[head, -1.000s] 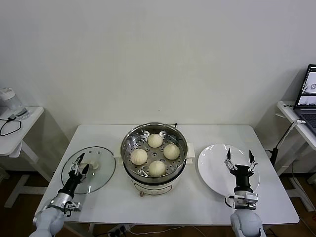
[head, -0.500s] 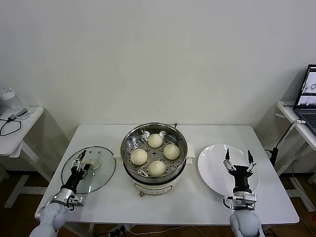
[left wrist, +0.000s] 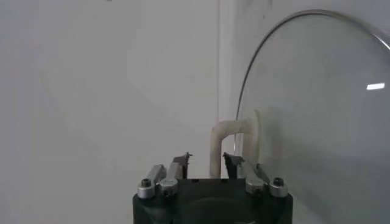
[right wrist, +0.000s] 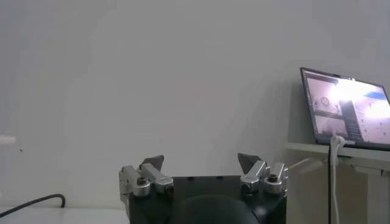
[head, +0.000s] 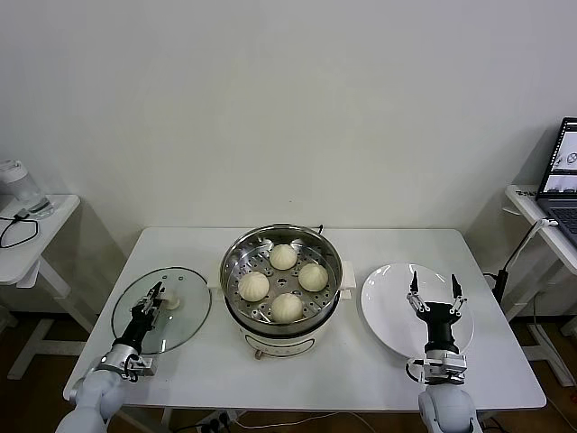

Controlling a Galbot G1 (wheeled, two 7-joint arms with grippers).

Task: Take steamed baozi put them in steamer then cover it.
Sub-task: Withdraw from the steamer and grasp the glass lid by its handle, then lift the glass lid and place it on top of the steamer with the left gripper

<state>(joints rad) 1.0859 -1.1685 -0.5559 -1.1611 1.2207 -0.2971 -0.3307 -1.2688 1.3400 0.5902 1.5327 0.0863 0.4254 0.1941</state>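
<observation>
Head view: white table (head: 297, 365) before pale wall (head: 288, 108), laptop (head: 563, 171) rightward.

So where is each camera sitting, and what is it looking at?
Head view: on the robot's head, looking down at the table, steamer and both arms.
Left wrist view: on the left arm, facing the glass lid; left end effector straddles the lid handle.
Right wrist view: on the right arm, facing the wall and laptop; right end effector open.
Shared: head and left wrist views show the lid.
</observation>
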